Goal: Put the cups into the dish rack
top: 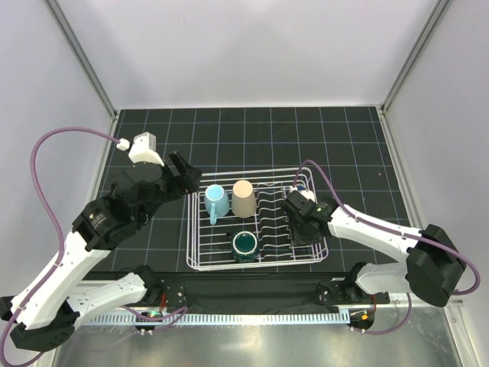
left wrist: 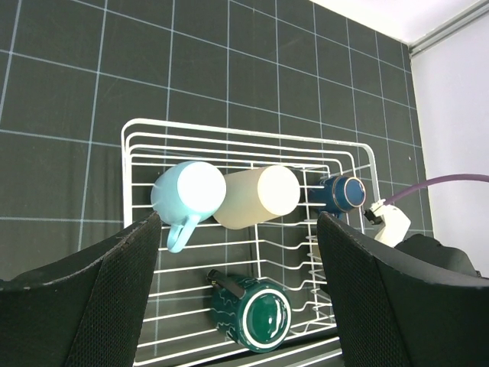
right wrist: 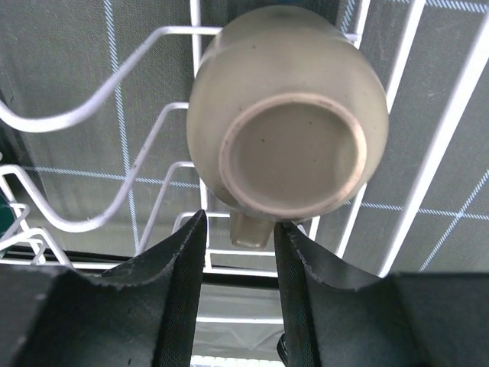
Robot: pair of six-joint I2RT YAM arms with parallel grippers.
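Observation:
The white wire dish rack (top: 190, 246) lies mid-table. In it stand a light blue mug (top: 215, 202), a beige handleless cup (top: 243, 199) and a dark teal-green mug (top: 244, 245) turned upside down. The left wrist view shows the same three cups, the light blue mug (left wrist: 187, 195), the beige cup (left wrist: 256, 196) and the teal mug (left wrist: 256, 313), plus a dark blue mug (left wrist: 341, 193) at the rack's far right. My left gripper (top: 183, 177) hovers open and empty beside the rack's far left corner. My right gripper (right wrist: 241, 222) is low in the rack's right end. Its jaws stand slightly apart on either side of the handle of an upside-down tan mug (right wrist: 286, 145).
The rack's wavy plate dividers (right wrist: 137, 191) run just left of the tan mug. The black gridded mat (top: 252, 138) stretches behind the rack. Grey walls and metal posts (top: 80, 57) close in the sides. The right arm's purple cable (top: 321, 176) loops over the rack's far right corner.

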